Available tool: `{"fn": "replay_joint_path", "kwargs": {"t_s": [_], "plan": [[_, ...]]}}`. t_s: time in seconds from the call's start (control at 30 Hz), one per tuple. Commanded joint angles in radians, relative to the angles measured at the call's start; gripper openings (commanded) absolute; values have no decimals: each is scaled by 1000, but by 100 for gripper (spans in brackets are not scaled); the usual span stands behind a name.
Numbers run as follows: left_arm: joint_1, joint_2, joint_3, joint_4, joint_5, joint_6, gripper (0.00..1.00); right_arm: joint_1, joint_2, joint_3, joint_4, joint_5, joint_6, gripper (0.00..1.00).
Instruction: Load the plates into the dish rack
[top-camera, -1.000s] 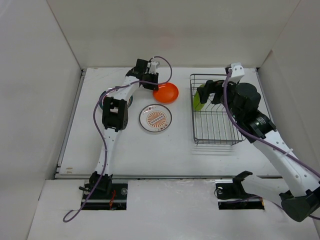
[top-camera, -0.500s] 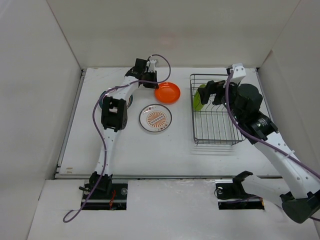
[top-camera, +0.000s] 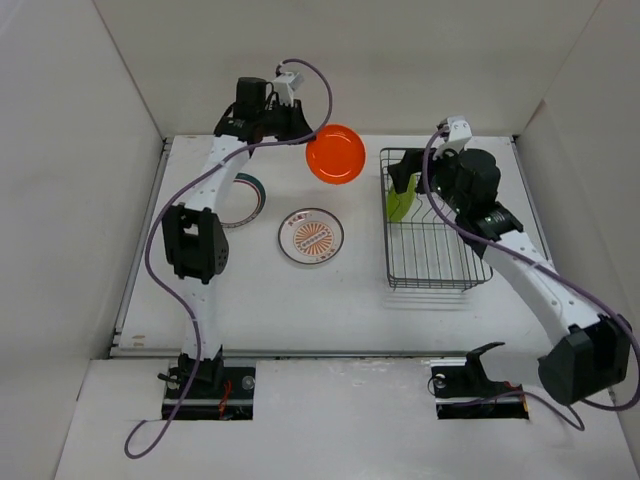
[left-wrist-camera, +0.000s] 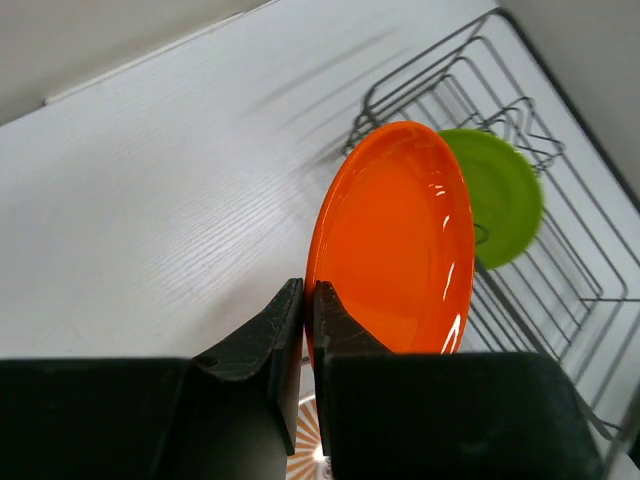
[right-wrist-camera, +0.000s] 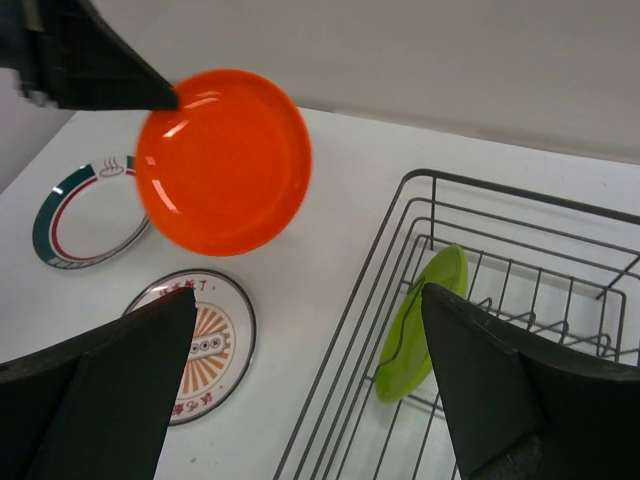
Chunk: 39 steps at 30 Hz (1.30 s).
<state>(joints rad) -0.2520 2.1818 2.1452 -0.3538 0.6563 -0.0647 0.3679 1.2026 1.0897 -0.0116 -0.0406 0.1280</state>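
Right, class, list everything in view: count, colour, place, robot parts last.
Dark grey wire dish rack: 1, grey, right side of the white table.
Plain orange round plate: 1, orange, held above the table.
Plain lime green round plate: 1, green, on edge in the rack.
White sunburst-centred round plate: 1, white-orange, flat, mid-table.
White ring-rimmed round plate: 1, teal-red rings, flat, table's left.
Left fingers: 2, black, shut on orange plate.
Right fingers: 2, black, open, over the rack.

Top view looks down from behind; both closer wrist views face the orange plate (left-wrist-camera: 395, 240) and dish rack (right-wrist-camera: 560, 290).
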Motion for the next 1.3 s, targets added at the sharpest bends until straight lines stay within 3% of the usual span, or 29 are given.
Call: {"fn": "replay_joint_path", "kwargs": {"t_s": [0.0, 0.4, 0.67, 0.77, 1.07, 1.17, 1.2, 1.23, 1.27], "plan": [[16, -134, -74, 50, 163, -17, 0, -44, 67, 19, 227, -201, 2, 97], [-46, -241, -90, -80, 337, 100, 0, -66, 291, 119, 413, -488, 150, 96], [-64, -318, -175, 2, 387, 112, 0, -55, 399, 170, 461, -565, 216, 92], [-64, -340, -211, 38, 368, 98, 0, -55, 408, 170, 461, -576, 216, 82], [-64, -340, -231, 73, 280, 89, 0, -66, 426, 180, 405, -722, 245, 68], [-64, -340, -231, 84, 243, 89, 0, -75, 426, 180, 404, -748, 254, 31], [-64, -318, -231, 84, 243, 89, 0, -75, 417, 180, 404, -748, 266, 12], [-64, -309, -214, 75, 203, 79, 0, -75, 417, 180, 395, -748, 266, 3], [-64, -298, -181, 59, 186, 78, 7, -75, 417, 180, 395, -727, 266, 0]]}}
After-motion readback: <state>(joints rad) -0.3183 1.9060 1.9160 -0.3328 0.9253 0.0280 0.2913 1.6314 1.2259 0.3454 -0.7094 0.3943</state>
